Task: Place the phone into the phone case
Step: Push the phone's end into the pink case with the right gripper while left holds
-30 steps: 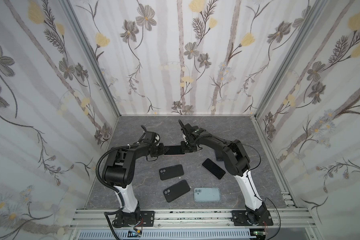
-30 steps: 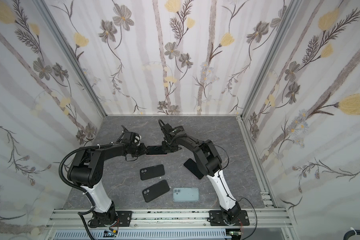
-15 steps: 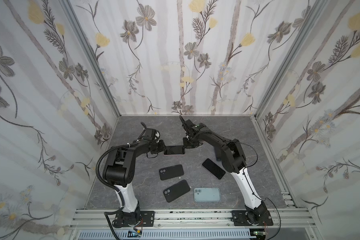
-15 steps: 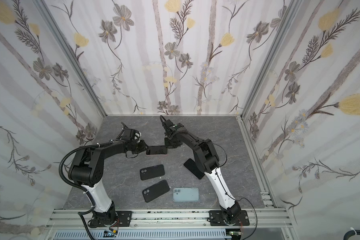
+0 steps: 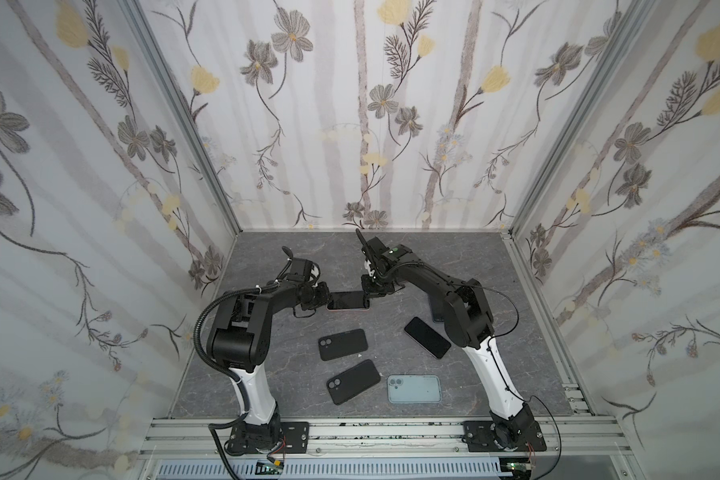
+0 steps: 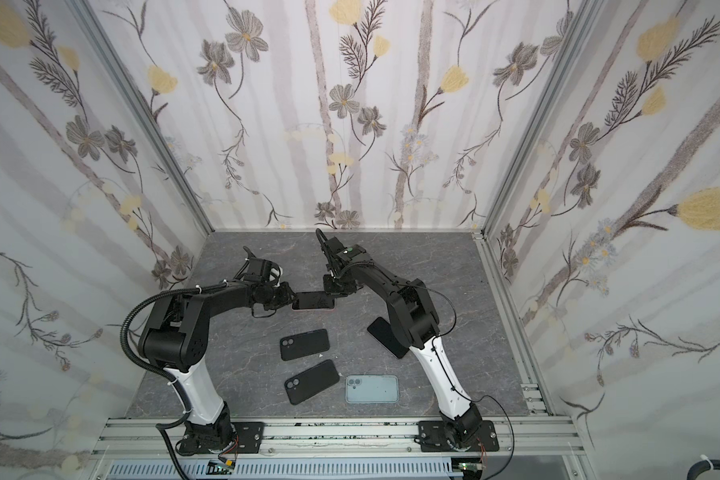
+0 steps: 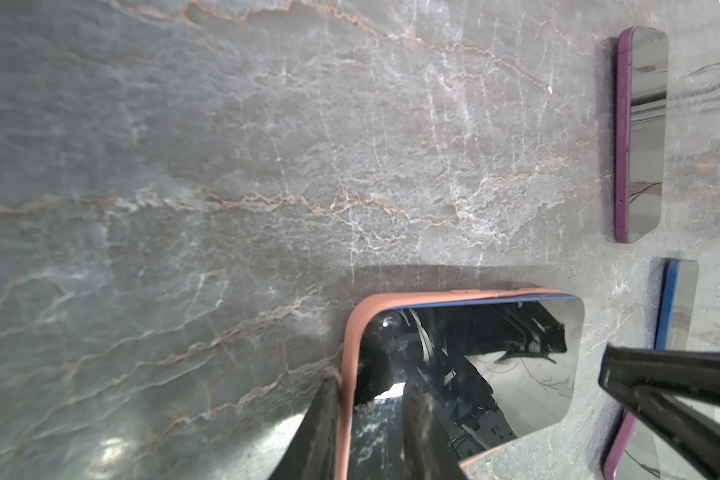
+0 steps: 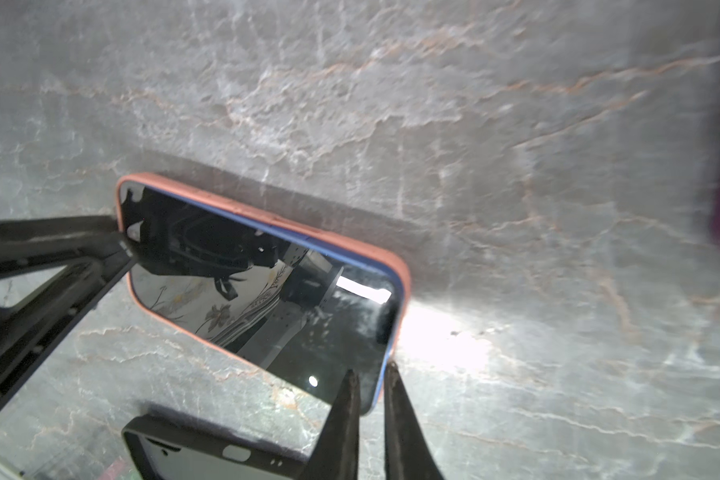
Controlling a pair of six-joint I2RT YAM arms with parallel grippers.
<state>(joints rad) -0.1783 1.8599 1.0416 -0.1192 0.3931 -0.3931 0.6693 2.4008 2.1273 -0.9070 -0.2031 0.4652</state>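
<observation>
Where the grey table point(image 5: 458, 257) ends, three walls point(image 5: 341, 124) papered with grey and yellow flowers close the room in. Metal posts stand in the back corners, and a metal rail point(image 5: 371, 432) across the front carries both arm bases. The table has a matt stone look, crossed by pale and rust-coloured veins, and glare whitens patches of it in both wrist views.

The phone point(image 5: 348, 300) is at the rear middle of the table, screen up, inside a salmon case point(image 7: 351, 353). In both top views its long axis runs left to right, about parallel to the back wall, one short end toward each arm. Which end carries the camera I cannot tell. Its blue edge shows above the case's rim along one long side and round the corner by the right gripper point(image 8: 371, 370). A broad shadow runs along that side; whether the phone rests on the table I cannot tell.

The left gripper point(image 5: 326, 300) is closed on the case's left end, one finger point(image 7: 321, 432) against the outside of the end wall, the other over the glass. The right gripper is almost closed, pinching the phone's other end, with one finger point(image 8: 344, 428) on the screen and one outside the blue edge.

Nearer the front lie a black case point(image 5: 342, 344), a second case point(image 5: 353, 381), a pale phone point(image 5: 414, 388) back up and a dark phone point(image 5: 427, 343), all apart.
</observation>
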